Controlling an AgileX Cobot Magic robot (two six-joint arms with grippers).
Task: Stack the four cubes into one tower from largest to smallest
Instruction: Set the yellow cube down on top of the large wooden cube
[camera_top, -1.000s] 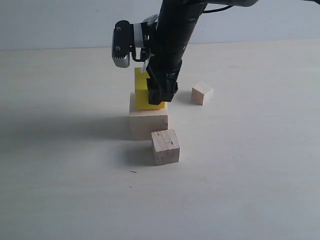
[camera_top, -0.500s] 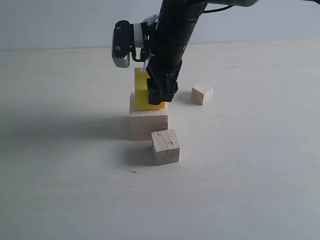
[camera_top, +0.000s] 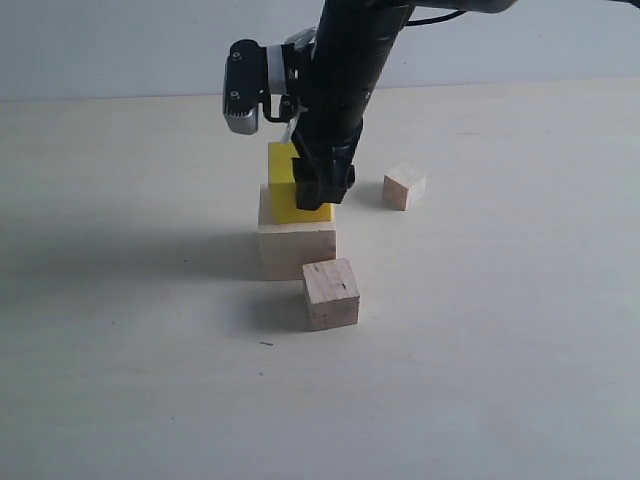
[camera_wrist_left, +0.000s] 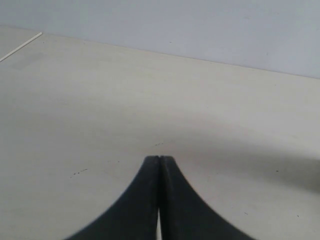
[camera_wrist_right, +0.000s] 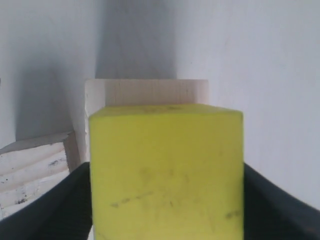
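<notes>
Yellow cube (camera_top: 283, 185) sits on the big cube (camera_top: 297, 250), released by the right end effector (camera_top: 312, 190); speckled cube (camera_top: 331, 293) just before that base and tiny cube (camera_top: 404, 186) right of it wait unstacked on the worktop (camera_top: 500, 350).

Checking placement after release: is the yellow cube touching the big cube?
Touching. Exterior view: yellow cube sits flush on big cube, with no gap.

Pale wooden tabletop (camera_top: 120, 380), plain grey-white wall (camera_top: 120, 40) behind — soft shadows, even light
</notes>
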